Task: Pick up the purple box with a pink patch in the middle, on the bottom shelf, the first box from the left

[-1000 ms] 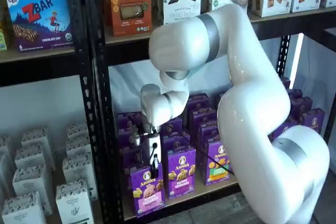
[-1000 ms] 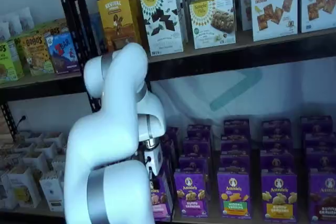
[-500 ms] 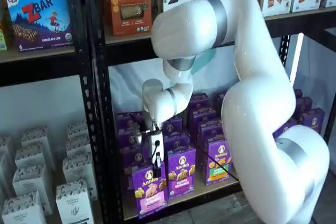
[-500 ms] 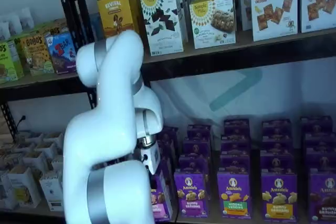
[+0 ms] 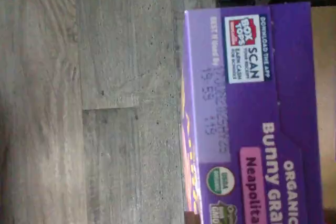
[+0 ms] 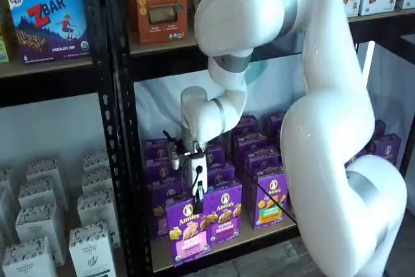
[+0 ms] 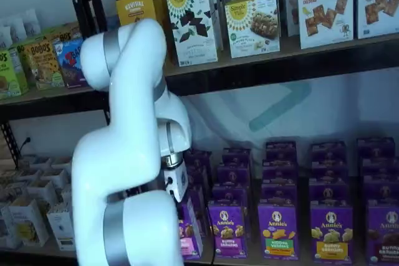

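Observation:
In a shelf view my gripper hangs under the white wrist, its black fingers shut on the top of the purple box. That box is an Annie's carton with a pink band low on its front. It hangs at the front left of the bottom shelf, a little forward of its row. In a shelf view the arm covers most of the purple box. The wrist view shows the purple box from above, with a Box Tops patch and a pink label, and grey floor beside it.
More purple Annie's cartons stand in rows behind and to the right. A black perforated upright rises just left of the box. White cartons fill the rack to the left. Snack boxes line the shelf above. Grey plank floor lies below.
The arm has risen and drawn back from the rack. The purple box has come up and forward with the gripper, away from the cartons behind it.

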Robot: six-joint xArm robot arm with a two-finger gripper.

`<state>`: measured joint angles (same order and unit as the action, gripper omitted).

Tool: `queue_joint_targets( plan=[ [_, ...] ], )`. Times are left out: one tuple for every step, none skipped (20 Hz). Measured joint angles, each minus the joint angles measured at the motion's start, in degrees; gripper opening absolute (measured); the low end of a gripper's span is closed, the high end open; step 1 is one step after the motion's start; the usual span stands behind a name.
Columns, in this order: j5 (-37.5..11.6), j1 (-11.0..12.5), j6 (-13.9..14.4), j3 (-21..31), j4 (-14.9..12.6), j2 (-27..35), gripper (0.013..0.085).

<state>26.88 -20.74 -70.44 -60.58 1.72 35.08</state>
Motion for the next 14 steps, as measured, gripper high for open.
queue_joint_targets(
  plan=[
    [0.2,0.0,0.0,0.8,0.0,-1.0,0.037],
    [0.4,0.0,0.1,1.5,-0.1,-1.8,0.037],
    [0.4,0.0,0.1,2.2,-0.1,-2.6,0.037],
    [0.5,0.0,0.0,3.0,-0.1,-3.6,0.037],
    [0.4,0.0,0.1,3.8,-0.2,-4.5,0.037],
    [0.4,0.1,0.1,4.5,-0.2,-5.3,0.037],
    [0.5,0.2,0.0,5.2,-0.1,-6.2,0.037],
    [0.6,0.2,-0.1,5.8,-0.1,-7.0,0.037],
    [0.7,0.3,-0.1,6.5,-0.2,-7.8,0.037],
    [0.7,0.4,0.1,7.2,-0.5,-8.6,0.037],
    [0.7,0.4,0.1,7.8,-0.6,-9.4,0.037],
    [0.7,0.5,0.2,8.5,-0.8,-10.2,0.037],
    [0.7,0.6,0.2,9.2,-0.9,-11.0,0.037],
    [0.8,0.6,0.2,9.9,-0.9,-11.8,0.037]
  ],
)
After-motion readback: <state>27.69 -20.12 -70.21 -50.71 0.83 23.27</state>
